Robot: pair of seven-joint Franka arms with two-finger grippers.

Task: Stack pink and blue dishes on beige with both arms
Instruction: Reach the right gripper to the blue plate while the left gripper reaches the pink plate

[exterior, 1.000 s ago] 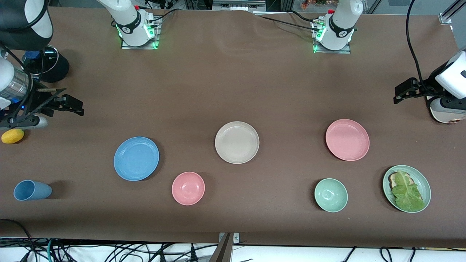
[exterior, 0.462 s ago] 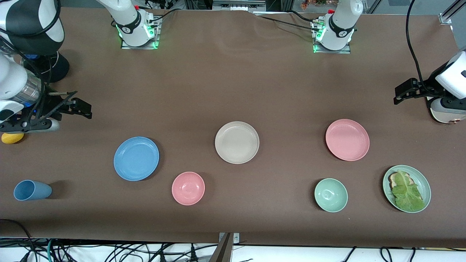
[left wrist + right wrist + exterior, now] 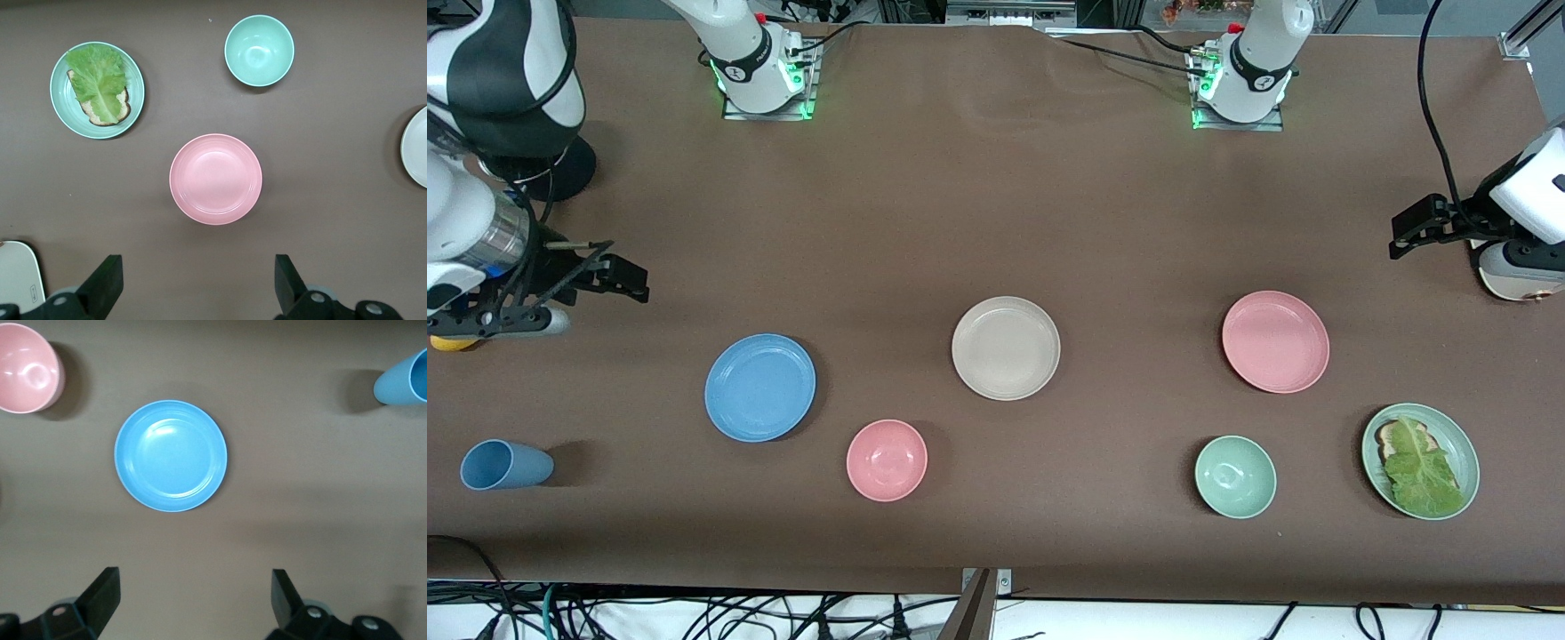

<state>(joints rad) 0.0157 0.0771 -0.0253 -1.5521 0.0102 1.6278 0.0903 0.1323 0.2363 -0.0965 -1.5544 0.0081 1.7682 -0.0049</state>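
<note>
Nearest the front camera: blue cup [image 3: 505,465] lying on its side toward the right arm's end of the table [image 3: 996,222], pink bowl [image 3: 887,460], green bowl [image 3: 1235,476], and green plate [image 3: 1458,436] with bread and lettuce [image 3: 1420,468] toward the left arm's end. Farther from that camera: blue plate [image 3: 760,388], then beige plate [image 3: 1006,348] mid-table and pink plate [image 3: 1275,341], all three flat on the table and well apart, none stacked. Farther again, at the two ends: right gripper [image 3: 609,274] up in the air over bare table near the right arm's end, fingers [image 3: 100,597] spread wide and holding nothing; in the right wrist view blue plate [image 3: 171,456] lying ahead of the open fingertips, roughly centred between them, apart from them, with pink bowl [image 3: 27,367] and blue cup [image 3: 403,380] off to either side. Yellow object [image 3: 449,342] mostly hidden under the right arm. Left gripper [image 3: 1418,227] over bare table near the left arm's end, fingers [image 3: 107,283] likewise wide apart and empty; in the left wrist view pink plate [image 3: 215,179] ahead of the fingertips and between their lines, not touched, green bowl [image 3: 259,51] and green plate [image 3: 133,100] past it, an edge of beige plate [image 3: 417,147] at the border. Toaster [image 3: 1516,276] just beneath the left arm's wrist.
</note>
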